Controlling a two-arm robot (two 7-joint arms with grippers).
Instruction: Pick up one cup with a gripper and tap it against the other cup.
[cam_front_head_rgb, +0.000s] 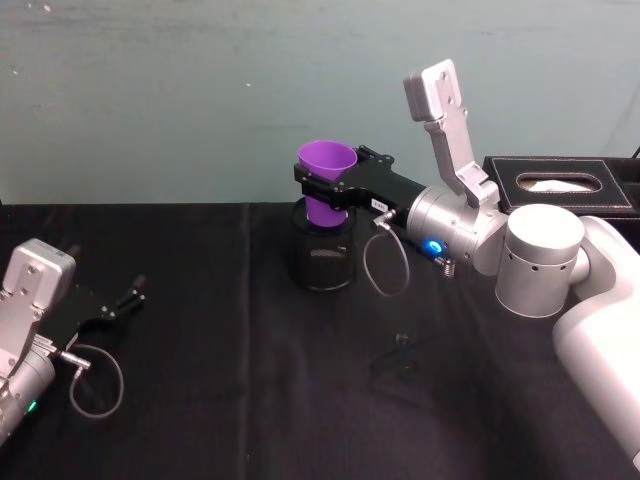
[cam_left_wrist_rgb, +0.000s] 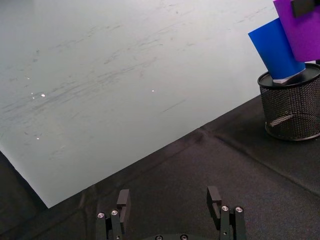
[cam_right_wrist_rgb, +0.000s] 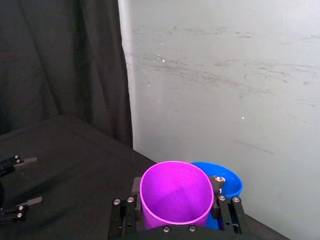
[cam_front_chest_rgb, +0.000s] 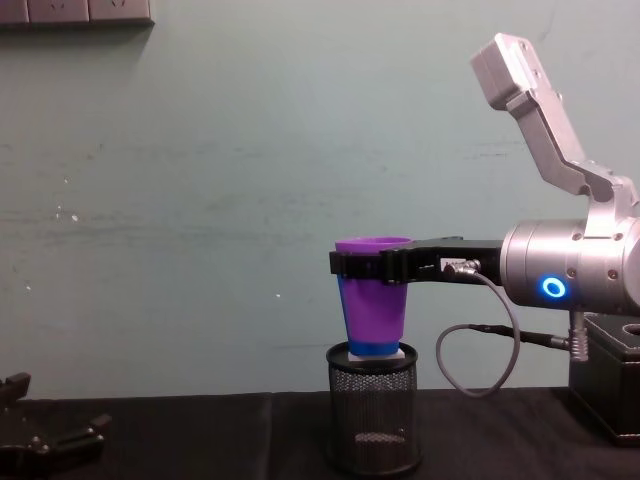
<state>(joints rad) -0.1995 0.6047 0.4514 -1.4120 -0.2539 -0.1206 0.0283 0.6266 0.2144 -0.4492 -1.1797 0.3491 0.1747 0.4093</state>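
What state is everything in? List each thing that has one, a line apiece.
Black wire-mesh pen holder: upside down.
Blue tapered plastic cup: upright, standing on the pen holder, ungripped.
Purple tapered plastic cup: upright, lifted, close beside the blue cup; contact unclear.
Right hand: shut on the purple cup.
Left hand: open, empty.

Soft, even light fills the scene. The pale wall (cam_front_head_rgb: 200, 90) is bright across the upper half of the head view, and small white glints dot it in both wrist views. The black desk (cam_front_head_rgb: 250, 400) soaks up the light, so shadows barely show on it. The silver arm (cam_front_head_rgb: 540, 250) is palest on its upper faces. The purple cup (cam_front_head_rgb: 326, 160) looks vivid, and a blue ring (cam_front_chest_rgb: 551, 288) glows at the chest view's right
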